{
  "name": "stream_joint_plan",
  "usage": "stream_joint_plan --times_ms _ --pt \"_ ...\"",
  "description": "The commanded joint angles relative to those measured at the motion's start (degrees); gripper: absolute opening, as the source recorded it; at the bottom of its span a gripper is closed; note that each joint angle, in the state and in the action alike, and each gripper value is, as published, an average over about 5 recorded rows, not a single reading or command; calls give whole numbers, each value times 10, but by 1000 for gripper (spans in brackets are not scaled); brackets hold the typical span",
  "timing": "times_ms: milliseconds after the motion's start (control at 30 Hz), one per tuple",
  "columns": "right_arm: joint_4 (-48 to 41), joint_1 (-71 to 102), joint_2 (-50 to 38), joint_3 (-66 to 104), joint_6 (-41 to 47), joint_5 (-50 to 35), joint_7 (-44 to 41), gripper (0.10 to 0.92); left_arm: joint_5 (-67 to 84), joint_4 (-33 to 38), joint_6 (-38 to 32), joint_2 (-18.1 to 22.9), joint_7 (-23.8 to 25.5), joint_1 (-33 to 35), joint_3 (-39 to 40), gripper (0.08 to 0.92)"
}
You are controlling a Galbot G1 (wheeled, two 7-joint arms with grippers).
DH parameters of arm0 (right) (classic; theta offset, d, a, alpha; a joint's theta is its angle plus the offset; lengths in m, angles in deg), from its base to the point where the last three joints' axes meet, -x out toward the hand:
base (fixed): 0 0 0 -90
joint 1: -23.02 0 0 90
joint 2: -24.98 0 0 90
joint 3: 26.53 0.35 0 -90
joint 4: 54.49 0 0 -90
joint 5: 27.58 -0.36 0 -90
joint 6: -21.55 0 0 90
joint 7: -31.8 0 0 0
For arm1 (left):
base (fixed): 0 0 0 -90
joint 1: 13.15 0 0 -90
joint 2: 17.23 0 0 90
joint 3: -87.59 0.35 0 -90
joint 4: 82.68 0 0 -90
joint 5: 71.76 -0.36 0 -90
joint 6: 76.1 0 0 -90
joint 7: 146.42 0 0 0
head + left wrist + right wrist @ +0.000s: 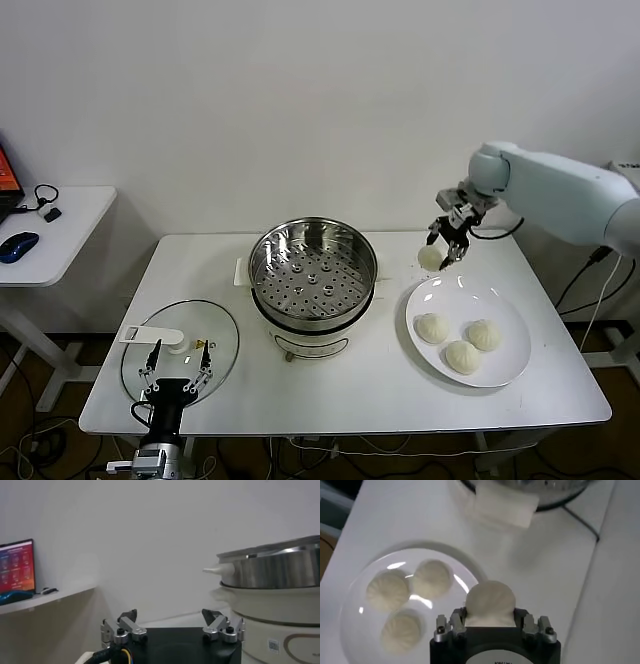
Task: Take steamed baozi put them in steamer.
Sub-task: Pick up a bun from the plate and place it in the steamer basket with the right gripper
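My right gripper (443,252) is shut on one cream-white baozi (431,258) and holds it in the air above the far left edge of the white plate (505,375), to the right of the steamer (312,272). In the right wrist view the held baozi (490,603) sits between the fingers (458,620). Three more baozi (433,327) (484,334) (461,356) lie on the plate; they also show in the right wrist view (387,590). The steel steamer stands mid-table with its perforated tray bare. My left gripper (177,362) is open and parked low over the glass lid.
A flat glass lid (225,340) with a white handle (150,335) lies left of the steamer. A side desk (70,225) with a blue mouse (18,246) stands at far left. The steamer's side and handle show at the right of the left wrist view (272,580).
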Motion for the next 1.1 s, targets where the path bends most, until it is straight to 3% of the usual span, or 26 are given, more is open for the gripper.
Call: stream_joint_plan --times_ms 33,267,533,833,1100 --pt "119 -155 41 -75 -76 -30 10 624 -2 0 1 24 0 0 0 823" --pt "95 -148 132 -40 -199 65 44 628 -2 1 -1 25 -1 0 1 823" --pt "-23 -59 221 14 -307 161 72 642 -1 3 -3 25 -2 1 -3 823" --pt "-185 44 299 40 -376 186 71 645 1 4 -3 28 -2 1 -6 823" --pt "-210 109 308 58 -366 197 73 647 1 5 -3 28 -2 0 -8 823"
